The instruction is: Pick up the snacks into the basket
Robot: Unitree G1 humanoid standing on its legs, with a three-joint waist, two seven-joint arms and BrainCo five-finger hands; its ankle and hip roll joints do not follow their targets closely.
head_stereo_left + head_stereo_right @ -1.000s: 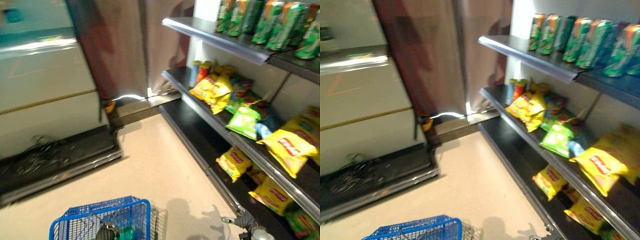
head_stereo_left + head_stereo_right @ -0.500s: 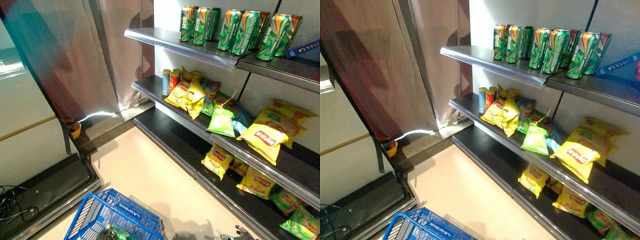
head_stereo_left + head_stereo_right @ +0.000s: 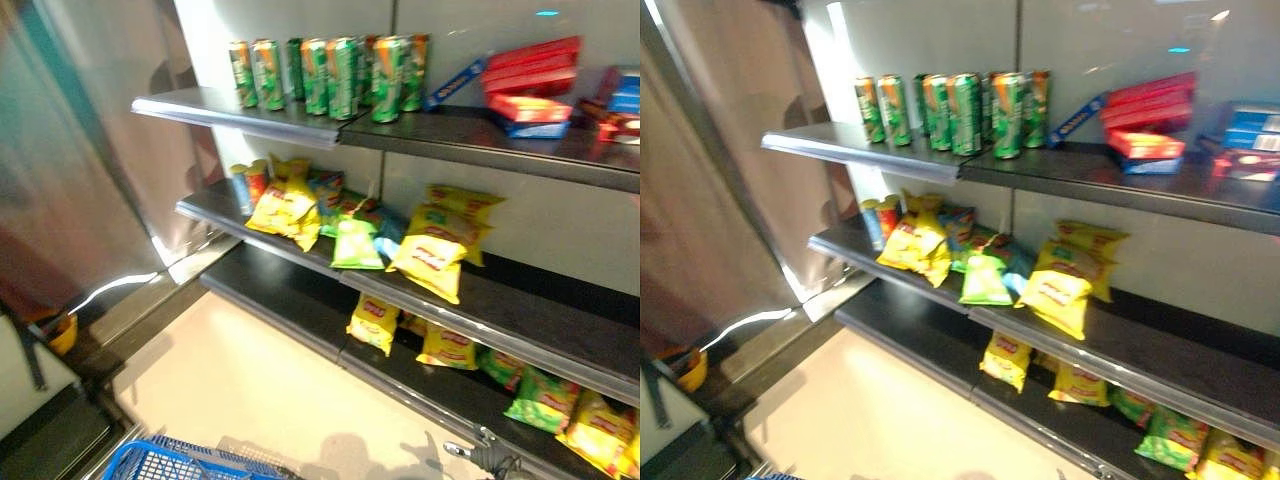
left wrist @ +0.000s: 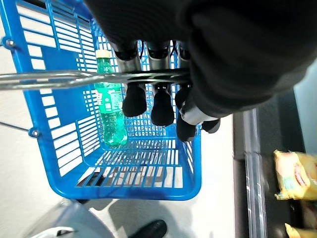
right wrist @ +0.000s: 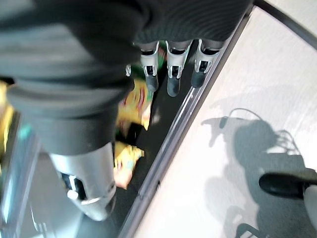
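Curtain (image 3: 70,170) of brownish cloth hangs at the far left, above a dark floor ledge (image 3: 150,315) with a pale light strip; a small yellow object (image 3: 62,335) lies at its foot. Pale beige floor (image 3: 250,390) runs from there to the shelving. At the lower left, the rim of the blue wire basket (image 3: 170,462) shows; in the left wrist view the left hand (image 4: 158,84) is curled round the basket's metal handle (image 4: 59,79), and a green bottle (image 4: 110,109) lies inside the basket.

Dark shelving occupies the right. Top shelf (image 3: 240,108): a row of green cans (image 3: 330,75), then red boxes (image 3: 525,85) and blue boxes (image 3: 625,95). Middle shelf (image 3: 500,325): two small tubs (image 3: 248,185) at its left end, a heap of yellow snack bags (image 3: 285,205), a green snack bag (image 3: 355,245), then further yellow bags (image 3: 435,250). Bottom shelf (image 3: 300,300): yellow bags (image 3: 375,322) and, farther right, green bags (image 3: 535,400).

The right hand (image 5: 171,69) hangs beside the bottom shelf's metal edge (image 5: 173,139), fingers loosely bent and holding nothing, with snack bags (image 5: 133,106) on the shelf past its fingertips. A dark shoe (image 5: 285,184) stands on the floor near it.
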